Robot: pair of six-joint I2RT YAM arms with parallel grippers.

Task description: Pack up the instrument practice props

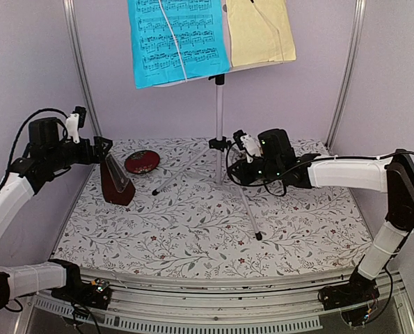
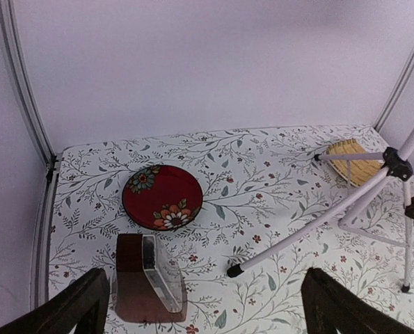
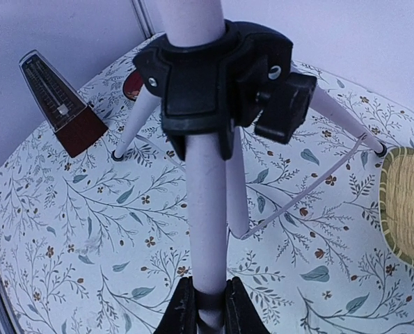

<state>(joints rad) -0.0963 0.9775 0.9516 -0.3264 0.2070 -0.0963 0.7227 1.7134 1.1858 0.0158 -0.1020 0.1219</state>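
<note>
A counter covered in a white cloth printed with grey sprigs and small red flowers fills a booth of plain lilac walls, with a bare metal post standing in the back corner far left of the music stand. The left claw hangs well left of the stand, its dark fingers spread wide and gripping nothing. Directly beneath it the dark red-brown metronome stands upright on the cloth, left of the stand's leftmost foot. A round red plate painted with flowers lies just behind the metronome, between it and the stand.

The silver stand rises upright at mid-counter on three splayed legs. High on its desk the blue music sheet sits on the left half and the pale-yellow music sheet on the right half.

The right claw is pressed together on a white tube of the stand just below the black hub where the legs meet. A pale woven basket lies on the cloth behind the stand's right-hand legs. A second metal post stands in the back corner far right of the stand.
</note>
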